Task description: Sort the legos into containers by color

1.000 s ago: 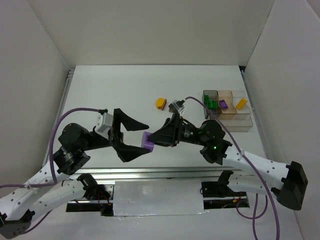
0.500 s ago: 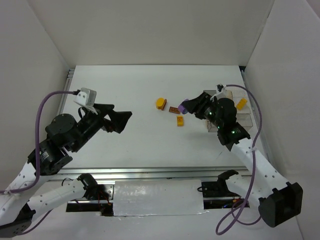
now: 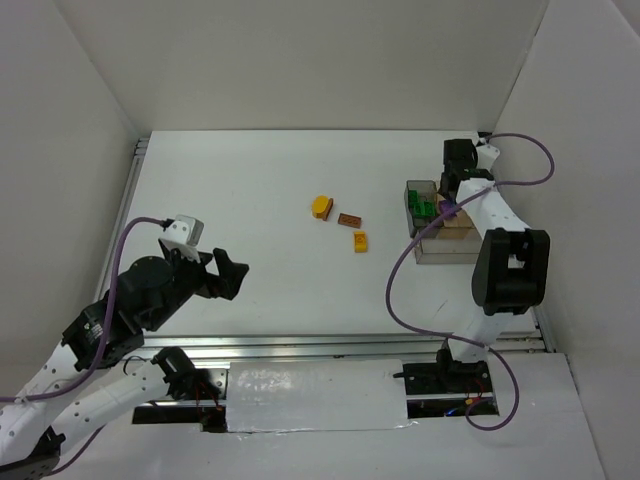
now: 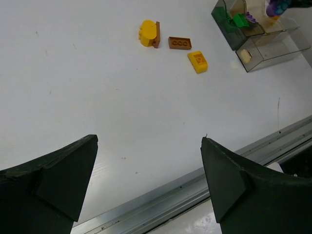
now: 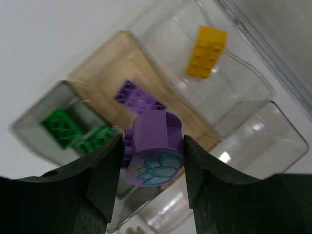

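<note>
My right gripper (image 3: 452,203) is shut on a round purple brick with a lotus print (image 5: 155,134) and holds it above the containers (image 3: 470,246). In the right wrist view the tan compartment below holds a purple brick (image 5: 140,100). The grey one holds green bricks (image 5: 73,131) and the clear one a yellow brick (image 5: 207,51). My left gripper (image 3: 226,279) is open and empty over the near left of the table. Loose on the table are a yellow rounded brick (image 3: 321,207), a flat brown brick (image 3: 349,220) and a small yellow brick (image 3: 360,241).
The left wrist view shows the same three loose bricks, the yellow rounded one (image 4: 147,33), the brown one (image 4: 180,43) and the small yellow one (image 4: 198,61), and the tray (image 4: 273,46) at the far right. The table's metal front rail (image 4: 161,200) runs just below my left fingers.
My right arm has swung from the table's middle to the tray, carrying the purple brick. My left arm has drawn back to the near left, open.
</note>
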`<state>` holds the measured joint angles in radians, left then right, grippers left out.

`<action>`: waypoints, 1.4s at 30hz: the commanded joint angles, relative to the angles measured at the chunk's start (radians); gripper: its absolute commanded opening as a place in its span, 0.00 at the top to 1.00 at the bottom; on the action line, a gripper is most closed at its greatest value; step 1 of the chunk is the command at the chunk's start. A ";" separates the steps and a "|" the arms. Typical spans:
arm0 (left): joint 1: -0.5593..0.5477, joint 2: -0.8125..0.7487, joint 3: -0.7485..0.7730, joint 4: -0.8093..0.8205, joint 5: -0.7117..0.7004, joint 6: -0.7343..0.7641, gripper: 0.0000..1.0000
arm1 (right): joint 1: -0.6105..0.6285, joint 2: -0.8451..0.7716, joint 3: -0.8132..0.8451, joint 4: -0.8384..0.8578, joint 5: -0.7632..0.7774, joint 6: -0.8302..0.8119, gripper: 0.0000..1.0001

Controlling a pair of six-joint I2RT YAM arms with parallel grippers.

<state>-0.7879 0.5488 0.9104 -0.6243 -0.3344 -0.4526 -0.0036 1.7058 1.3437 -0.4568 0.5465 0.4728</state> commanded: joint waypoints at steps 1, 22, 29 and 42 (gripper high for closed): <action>-0.010 -0.009 0.005 0.008 -0.045 -0.020 0.00 | -0.041 0.004 0.061 -0.059 0.040 -0.043 1.00; -0.011 0.118 0.027 -0.025 -0.023 -0.015 0.01 | -0.073 0.104 0.107 -0.059 -0.102 -0.057 0.35; -0.013 0.151 0.030 -0.031 -0.023 -0.015 0.00 | -0.072 0.106 0.138 -0.086 -0.117 -0.057 0.06; 0.170 0.346 0.104 -0.038 0.052 -0.061 0.00 | 0.322 -0.230 -0.008 -0.141 -0.293 0.000 0.07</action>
<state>-0.6628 0.8940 0.9695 -0.6716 -0.3004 -0.4808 0.2100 1.5097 1.3792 -0.5613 0.3122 0.4488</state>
